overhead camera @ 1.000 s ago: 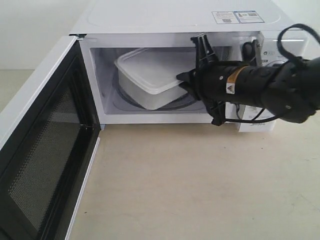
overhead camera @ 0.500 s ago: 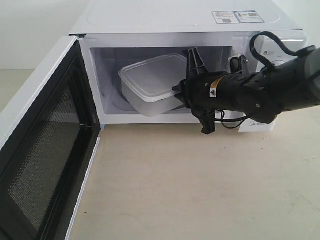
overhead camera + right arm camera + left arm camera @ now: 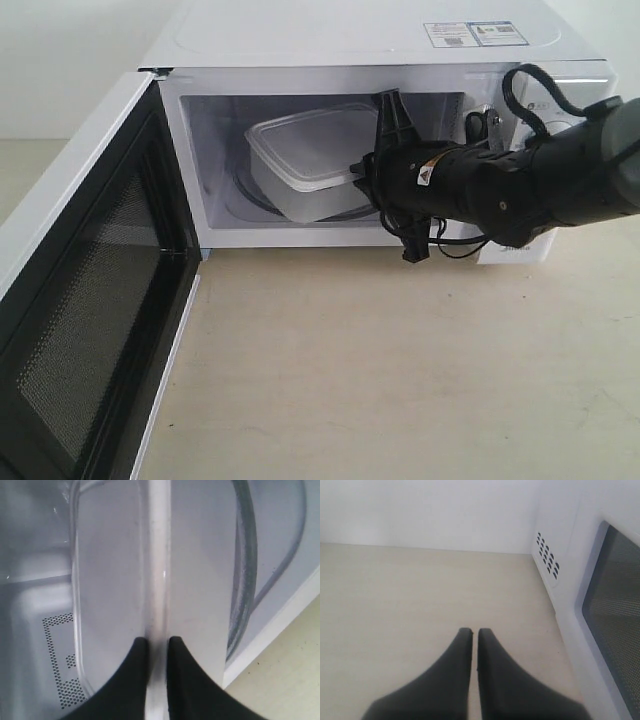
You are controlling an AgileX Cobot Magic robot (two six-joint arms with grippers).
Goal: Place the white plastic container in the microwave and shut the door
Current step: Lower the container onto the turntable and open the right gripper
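Observation:
The white plastic container is inside the microwave, over the glass turntable, with its lid on. My right gripper reaches into the cavity and is shut on the container's rim at its right end; whether the box rests on the turntable I cannot tell. The door hangs wide open at the left, black mesh inner face showing. My left gripper is shut on nothing, low over the table beside the microwave's outer wall; it is out of the exterior view.
The beige tabletop stretches in front of the microwave. The right arm and its cable cover the control panel. The open door stands along the left side of the table. A vent grille marks the microwave's side.
The right gripper carried the container deeper into the cavity and to the right, and the box has levelled out from its tilt. The door has not moved.

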